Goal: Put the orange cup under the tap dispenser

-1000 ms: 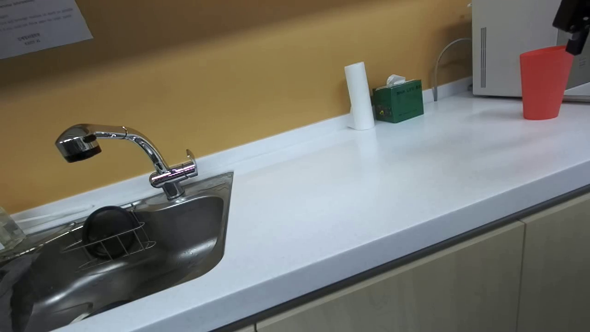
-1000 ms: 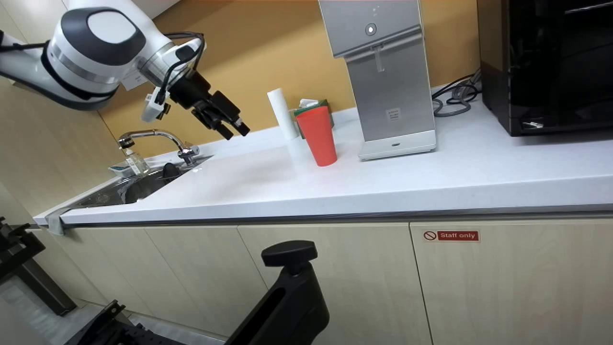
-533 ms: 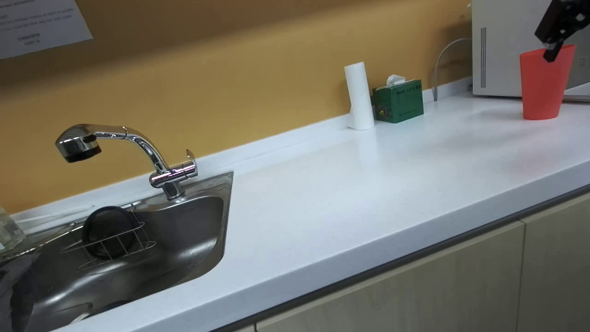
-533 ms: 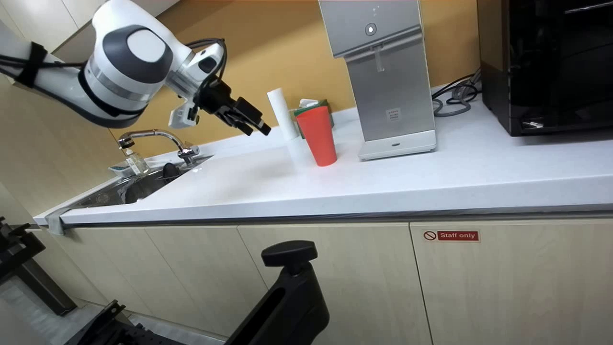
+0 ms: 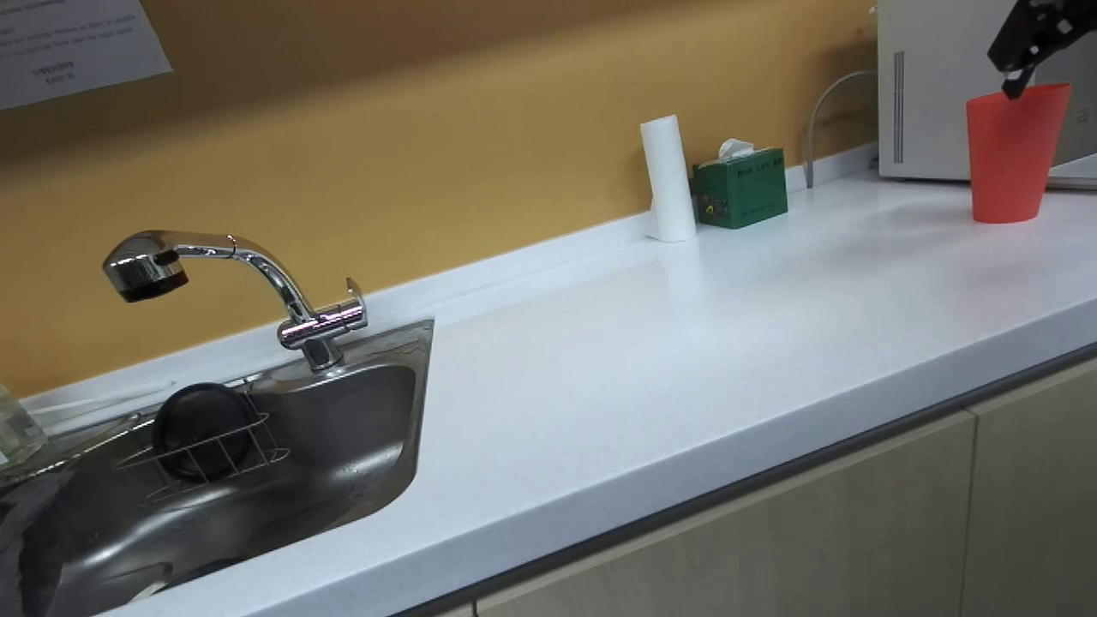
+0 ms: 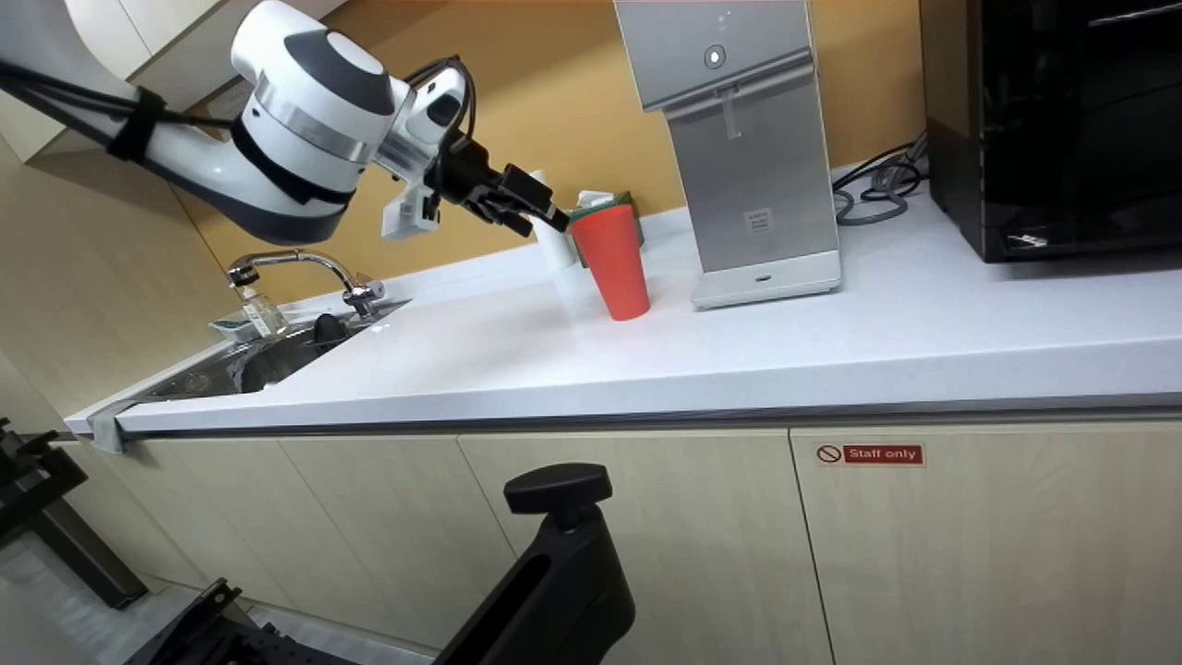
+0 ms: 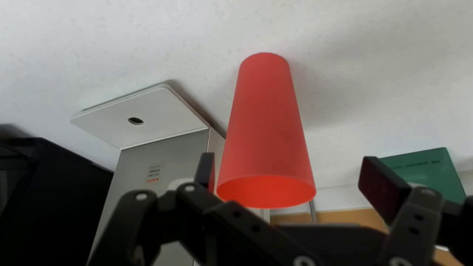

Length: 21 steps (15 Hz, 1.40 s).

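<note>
The orange cup, a red-orange tumbler, stands upright on the counter in both exterior views (image 5: pixel 1011 163) (image 6: pixel 614 263). It shows large in the wrist view (image 7: pixel 266 122), its rim towards the jaws. The tap dispenser (image 6: pixel 757 185) is a tall silver-grey machine with a spout (image 6: pixel 729 113) and a white base tray (image 6: pixel 776 280). The cup stands beside it, not on the tray. My gripper (image 6: pixel 543 225) is open and empty, tilted downward at rim height near the cup. In the wrist view my fingers (image 7: pixel 290 175) are spread wide, the cup rim closer to the left finger.
A white paper roll (image 5: pixel 668 180) and a green tissue box (image 5: pixel 741 190) stand by the wall behind the cup. A black appliance (image 6: pixel 1062 129) stands beyond the dispenser, with cables (image 6: pixel 877 189) between. A sink (image 5: pixel 351 420) with a faucet (image 5: pixel 274 283) lies at the counter's far end.
The arm has moved across the counter towards the cup, bringing the gripper close to the rim. The gripper has stayed open. The cup has not moved.
</note>
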{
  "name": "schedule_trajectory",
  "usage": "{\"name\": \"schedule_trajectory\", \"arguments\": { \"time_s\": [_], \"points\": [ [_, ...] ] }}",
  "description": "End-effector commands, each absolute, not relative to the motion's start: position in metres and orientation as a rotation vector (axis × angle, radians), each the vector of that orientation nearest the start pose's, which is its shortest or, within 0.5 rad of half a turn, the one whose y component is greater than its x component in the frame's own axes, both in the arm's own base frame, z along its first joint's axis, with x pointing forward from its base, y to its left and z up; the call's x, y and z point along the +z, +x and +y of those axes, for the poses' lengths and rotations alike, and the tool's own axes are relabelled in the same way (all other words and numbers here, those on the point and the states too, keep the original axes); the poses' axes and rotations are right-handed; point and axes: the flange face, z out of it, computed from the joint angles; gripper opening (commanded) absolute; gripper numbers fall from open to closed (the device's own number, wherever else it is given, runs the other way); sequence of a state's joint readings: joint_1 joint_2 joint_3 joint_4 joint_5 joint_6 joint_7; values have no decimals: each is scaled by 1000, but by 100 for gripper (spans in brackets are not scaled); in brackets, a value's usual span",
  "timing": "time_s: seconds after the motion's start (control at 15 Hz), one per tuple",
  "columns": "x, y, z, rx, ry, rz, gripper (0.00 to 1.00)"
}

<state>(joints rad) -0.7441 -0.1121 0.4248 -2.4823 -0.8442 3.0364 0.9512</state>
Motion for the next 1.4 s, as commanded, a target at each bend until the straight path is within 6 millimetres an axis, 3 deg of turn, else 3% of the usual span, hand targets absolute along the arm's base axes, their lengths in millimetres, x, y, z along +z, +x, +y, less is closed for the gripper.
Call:
{"name": "schedule_trajectory", "arguments": {
  "time_s": [0.0, 0.6, 1.33],
  "points": [
    [382, 488, -99, -1113, -3063, 692, 100],
    [374, 504, -106, -1115, -3067, 670, 100],
    [337, 530, -127, -1047, -3078, 637, 100]
  ]
}}
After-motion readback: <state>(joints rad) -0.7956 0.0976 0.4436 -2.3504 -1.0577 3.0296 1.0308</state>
